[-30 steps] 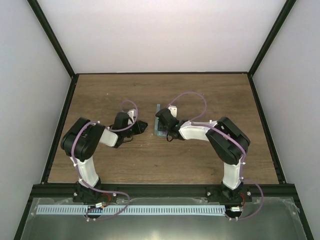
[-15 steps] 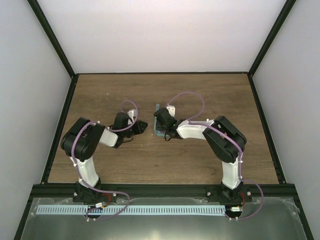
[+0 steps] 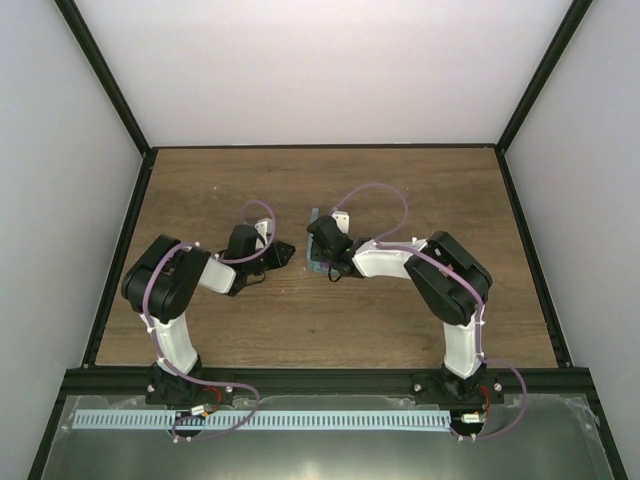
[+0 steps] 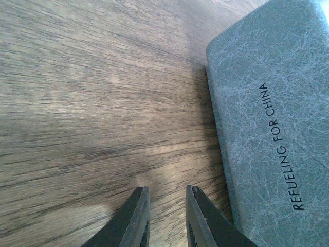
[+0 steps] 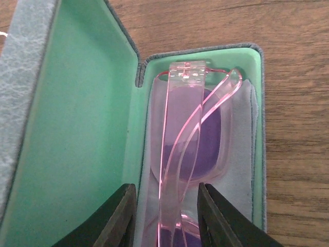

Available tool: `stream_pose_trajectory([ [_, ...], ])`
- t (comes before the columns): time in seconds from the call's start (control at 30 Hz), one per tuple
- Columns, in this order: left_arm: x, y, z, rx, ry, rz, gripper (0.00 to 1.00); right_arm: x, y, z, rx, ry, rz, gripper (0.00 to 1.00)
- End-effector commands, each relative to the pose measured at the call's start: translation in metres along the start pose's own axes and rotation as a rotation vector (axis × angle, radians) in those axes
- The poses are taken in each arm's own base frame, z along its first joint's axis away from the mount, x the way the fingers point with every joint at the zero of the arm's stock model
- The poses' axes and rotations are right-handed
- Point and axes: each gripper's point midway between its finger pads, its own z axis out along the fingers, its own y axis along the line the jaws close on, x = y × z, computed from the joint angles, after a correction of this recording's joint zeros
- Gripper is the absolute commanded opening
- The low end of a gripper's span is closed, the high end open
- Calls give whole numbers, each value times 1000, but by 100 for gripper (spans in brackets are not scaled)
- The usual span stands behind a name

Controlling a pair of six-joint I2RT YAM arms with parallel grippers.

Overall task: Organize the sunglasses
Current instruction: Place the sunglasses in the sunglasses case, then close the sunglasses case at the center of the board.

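One legible inscription is recorded, in the left wrist view. It stands on the outer shell of the open sunglasses case (image 4: 257,87), a grey-green cover with a fine crackled texture. The inscription (image 4: 280,146) reads "REFUELING FOR CHINA". It is printed in dark, thin capital letters, in a single line of three words. The line runs lengthwise along the case, parallel to its long edge, and reads from the bottom of the view upward. All letters are sharp and complete, and none is covered or cut off by the picture's edge
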Motion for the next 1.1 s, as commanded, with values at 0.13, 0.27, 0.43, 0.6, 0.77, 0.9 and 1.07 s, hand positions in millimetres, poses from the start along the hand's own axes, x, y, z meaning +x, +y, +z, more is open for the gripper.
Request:
stream_pose_trajectory([
  [0.13, 31, 23, -2, -72, 101, -43, 23, -18, 5, -26, -27, -59, -5, 45],
  [0.27, 29, 21, -3, -68, 95, -42, 23, -24, 6, -41, -58, -85, -12, 51],
  [0.43, 29, 16, -3, -43, 98, -40, 23, -28, -4, -56, -64, -131, -27, 58],
  [0.6, 27, 13, -4, -34, 97, -37, 23, -26, 5, -73, -306, -158, -37, 59],
  [0.77, 25, 10, -6, -23, 93, -36, 23, -23, 3, -74, -515, -107, 58, 25],
  [0.9, 24, 8, -8, -25, 90, -31, 23, -18, 6, -61, -529, -66, 68, 2],
  [1.07, 24, 8, -9, -29, 90, -28, 23, -15, 18, -56, -580, -38, 61, 1],
])
